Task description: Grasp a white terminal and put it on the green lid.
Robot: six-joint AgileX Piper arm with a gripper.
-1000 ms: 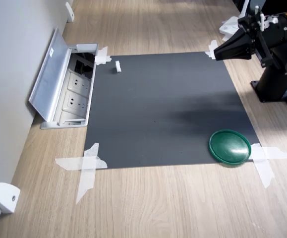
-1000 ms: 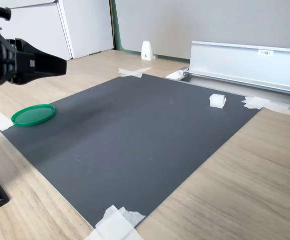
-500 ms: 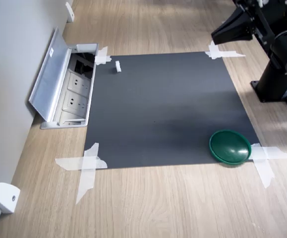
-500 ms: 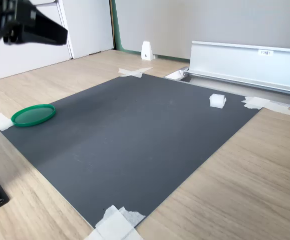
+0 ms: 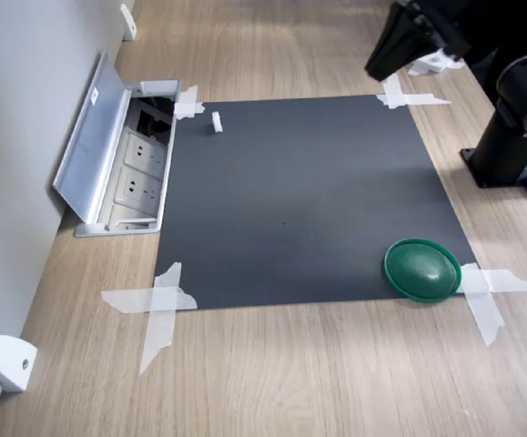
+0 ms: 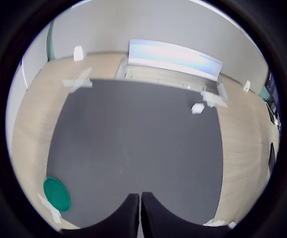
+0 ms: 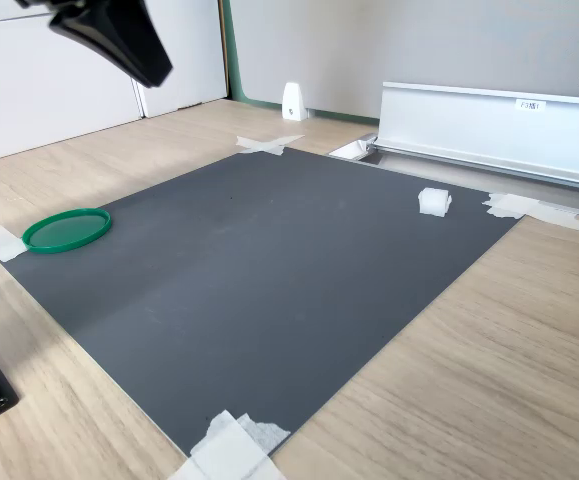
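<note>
Tool (image 6: pixel 140 218): raised high above the dark mat, near the mat's edge on the side of the green lid; in the wrist view its two fingers (image 6: pixel 126 220) lie together with only a thin seam between them, and nothing is held or touched.
Tool in both exterior views: a dark tapered tip at the top of the picture (image 5: pixel 400 41) (image 7: pixel 134 50), well clear of everything on the worktop.
White terminal (image 5: pixel 216 122) (image 7: pixel 434 201) (image 6: pixel 197 108): lying on the dark mat (image 5: pixel 309 200) near its corner beside the open socket box (image 5: pixel 136 168), well apart from the tool.
Green lid (image 5: pixel 422 269) (image 7: pixel 66 229) (image 6: pixel 57 194): flat on the opposite corner of the mat, just beside a cross of white tape (image 5: pixel 486 296).
Worktop (image 5: pixel 336 373): pale wood grain, the mat taped down at its corners.
</note>
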